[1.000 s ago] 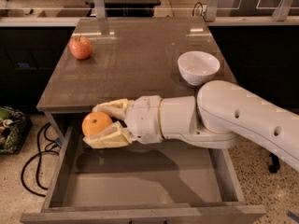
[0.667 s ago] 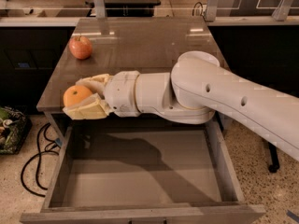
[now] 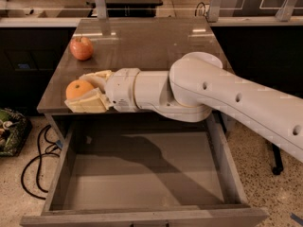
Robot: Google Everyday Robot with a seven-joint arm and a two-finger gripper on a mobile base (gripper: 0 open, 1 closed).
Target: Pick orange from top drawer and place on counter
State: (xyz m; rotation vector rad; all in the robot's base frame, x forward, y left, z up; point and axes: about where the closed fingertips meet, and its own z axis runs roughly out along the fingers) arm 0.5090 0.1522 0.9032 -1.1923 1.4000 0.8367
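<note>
One glossy grey-brown counter (image 3: 151,37) at centre frame, apple (image 3: 82,48) upper left. Top drawer (image 3: 142,178) open below; speckled floor, cables (image 3: 35,167) lower left. Arm (image 3: 213,93) hides counter's right front, cut off at right edge. Arm reaches leftward; gripper (image 3: 81,92) at counter's left front edge, fingers clamped on orange (image 3: 78,87).

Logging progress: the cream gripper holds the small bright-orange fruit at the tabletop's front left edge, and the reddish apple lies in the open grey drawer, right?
No: the camera view shows the reddish apple on the glossy grey-brown tabletop, back left, not in the open grey drawer. The cream gripper does hold the small bright-orange fruit at the front left edge.
</note>
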